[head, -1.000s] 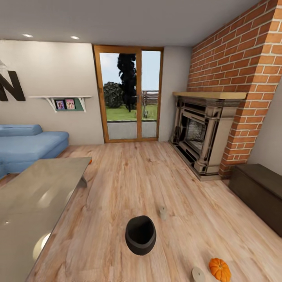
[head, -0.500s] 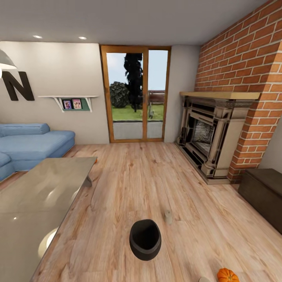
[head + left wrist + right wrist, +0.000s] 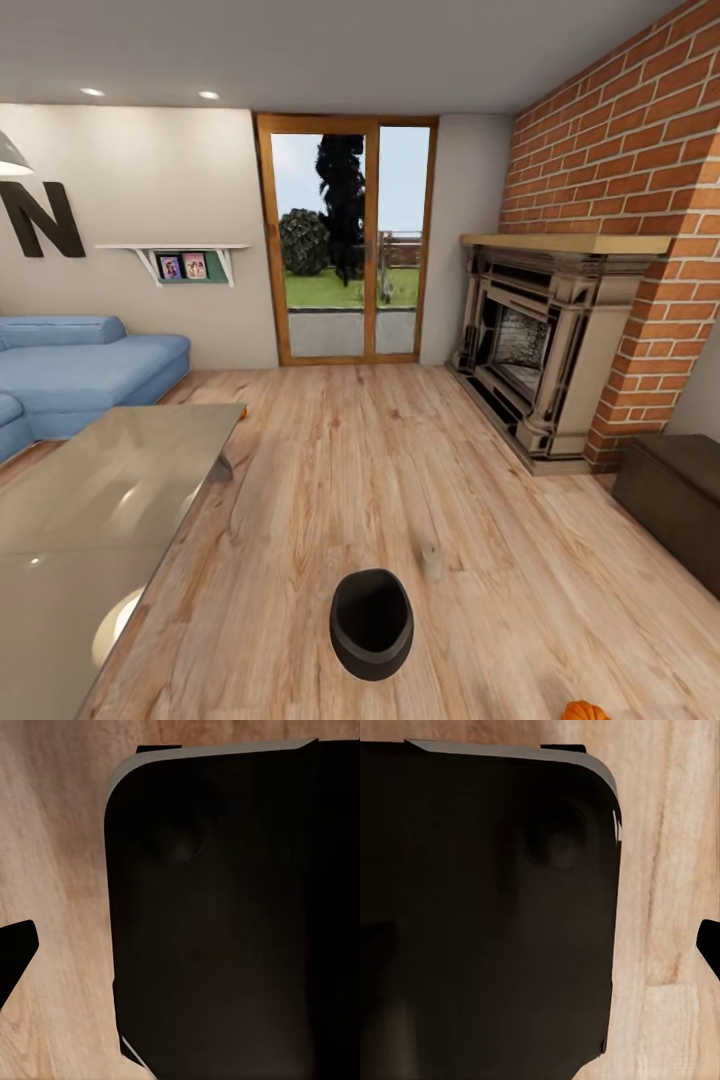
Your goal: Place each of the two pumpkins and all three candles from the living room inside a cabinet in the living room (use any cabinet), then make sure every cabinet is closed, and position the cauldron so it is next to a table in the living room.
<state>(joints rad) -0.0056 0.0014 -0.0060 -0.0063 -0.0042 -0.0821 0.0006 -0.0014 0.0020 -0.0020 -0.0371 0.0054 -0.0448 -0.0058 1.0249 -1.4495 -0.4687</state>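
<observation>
- Cauldron point(image 3: 371, 623) sits on the wood plank floor point(image 3: 400, 460), near and centre: matte black, squat, wide open mouth, bulgy sides.
- One candle point(image 3: 432, 561), a stubby beige-grey cylinder, stands just beside it on the far right, not touching.
- Just the top of an orange ribbed pumpkin point(image 3: 584, 711) pokes in at the near right edge. There's another orange speck point(image 3: 242, 410) past the desk's far corner, too small to call.
- Desk point(image 3: 90, 500) on the left has a glossy grey glass-like top with bright reflections.
- Cabinet point(image 3: 680, 495), dark brown and flat-sided, sits low on the right next to the beige stone fireplace point(image 3: 545, 350) and red brick wall point(image 3: 620, 140). Its fronts look shut from here.
- Blue sofa point(image 3: 80, 365) far left, wood-framed glass door point(image 3: 347, 240) in the back.
- Both wrist views show a big dark rounded-corner body over the floor planks; can't tell how open either gripper is, or whether it holds anything.
- Versus half a second ago the view nudged: the pumpkin is cut off lower and the near candle is out of frame. Things themselves haven't moved.
</observation>
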